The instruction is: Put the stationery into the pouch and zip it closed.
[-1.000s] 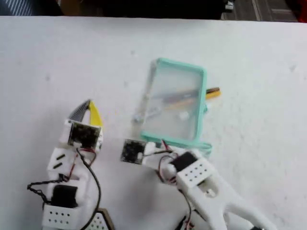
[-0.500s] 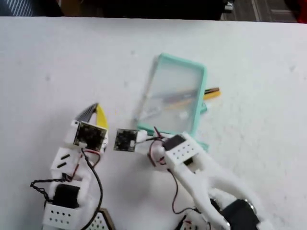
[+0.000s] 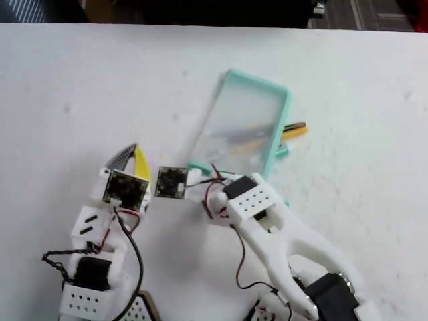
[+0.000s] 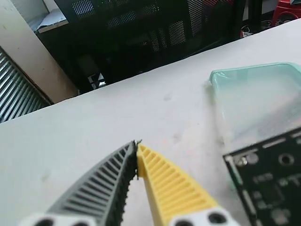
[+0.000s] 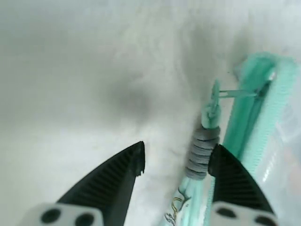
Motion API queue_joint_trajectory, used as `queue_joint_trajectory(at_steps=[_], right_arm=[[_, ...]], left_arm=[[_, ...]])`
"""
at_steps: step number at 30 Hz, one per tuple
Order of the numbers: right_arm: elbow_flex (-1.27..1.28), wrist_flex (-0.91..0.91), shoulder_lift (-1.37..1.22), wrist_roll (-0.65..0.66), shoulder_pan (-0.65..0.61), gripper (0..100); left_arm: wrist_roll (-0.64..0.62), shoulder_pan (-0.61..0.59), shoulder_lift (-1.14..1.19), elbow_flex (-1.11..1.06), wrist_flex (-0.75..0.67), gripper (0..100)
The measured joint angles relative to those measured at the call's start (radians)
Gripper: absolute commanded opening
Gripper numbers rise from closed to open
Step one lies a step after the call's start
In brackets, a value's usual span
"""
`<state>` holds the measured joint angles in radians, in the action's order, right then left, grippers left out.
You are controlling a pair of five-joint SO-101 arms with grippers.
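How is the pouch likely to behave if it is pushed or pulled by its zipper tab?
The pouch looks thin and see-through with teal edging, so it will probably flex and slide on the smooth table rather than resist. The pencil pokes out of one side, so it may slip or snag when tugged.

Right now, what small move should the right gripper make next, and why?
Probably shut the right gripper on the zipper pull. Its fingers are open, and the pull lies between them, close to one finger, at the edge of the pouch. A pencil end shows past the pouch's other side, so zip slowly.
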<state>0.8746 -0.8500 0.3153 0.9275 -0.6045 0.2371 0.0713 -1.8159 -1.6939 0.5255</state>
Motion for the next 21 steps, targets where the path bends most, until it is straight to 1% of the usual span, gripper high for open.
queue_joint_trajectory(at_steps=[6, 17, 21], right_arm=[[-0.028, 0.0, 0.005, 0.008, 0.075, 21.9], [-0.028, 0.0, 0.005, 0.008, 0.081, 21.9], [-0.044, 0.035, -0.058, 0.008, 0.081, 21.9]], left_arm=[[0.0, 0.0, 0.0, 0.0, 0.0, 2], [0.0, 0.015, 0.0, 0.0, 0.0, 2], [0.0, 0.015, 0.0, 0.0, 0.0, 2]])
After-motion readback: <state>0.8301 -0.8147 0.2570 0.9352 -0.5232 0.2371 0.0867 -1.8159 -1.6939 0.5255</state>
